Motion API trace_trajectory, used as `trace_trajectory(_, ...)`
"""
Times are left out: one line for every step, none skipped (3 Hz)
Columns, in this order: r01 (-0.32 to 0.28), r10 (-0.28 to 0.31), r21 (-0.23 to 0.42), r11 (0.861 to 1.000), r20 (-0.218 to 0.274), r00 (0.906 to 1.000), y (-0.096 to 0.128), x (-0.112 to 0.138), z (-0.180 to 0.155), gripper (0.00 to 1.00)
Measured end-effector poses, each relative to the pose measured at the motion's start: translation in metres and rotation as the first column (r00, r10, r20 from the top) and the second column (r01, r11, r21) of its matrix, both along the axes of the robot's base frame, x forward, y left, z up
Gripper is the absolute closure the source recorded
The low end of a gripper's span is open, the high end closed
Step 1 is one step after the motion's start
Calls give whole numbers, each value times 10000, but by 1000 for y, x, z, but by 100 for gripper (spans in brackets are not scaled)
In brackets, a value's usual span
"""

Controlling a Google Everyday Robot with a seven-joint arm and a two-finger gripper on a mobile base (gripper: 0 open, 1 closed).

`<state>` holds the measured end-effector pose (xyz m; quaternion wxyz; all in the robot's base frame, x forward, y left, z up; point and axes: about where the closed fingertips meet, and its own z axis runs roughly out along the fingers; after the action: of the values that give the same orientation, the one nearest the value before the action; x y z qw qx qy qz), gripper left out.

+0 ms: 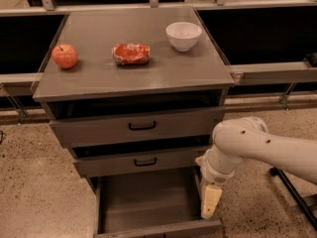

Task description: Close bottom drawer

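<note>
**Gripper low at the drawer's right front corner**

Your gripper [210,202] hangs pointing down, just beside the right front corner of the bottom drawer [143,200]. Whether it is spread or pressed together, I cannot tell. I judge it sits so low in order to get in front of the drawer's front panel and push. The drawer stands pulled far out. The apple [65,56], red packet [131,53] and white bowl [184,35] rest on the cabinet top [99,78], well apart from the work.
</note>
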<state>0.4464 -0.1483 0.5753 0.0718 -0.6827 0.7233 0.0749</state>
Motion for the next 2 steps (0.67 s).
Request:
trace_trajectory(316, -416, 2525, 9671, 341, 9986, 24, 15, -42, 0)
trace_trajectory(361, -897, 4174, 9080, 1095, 9899, 26, 25, -89, 0)
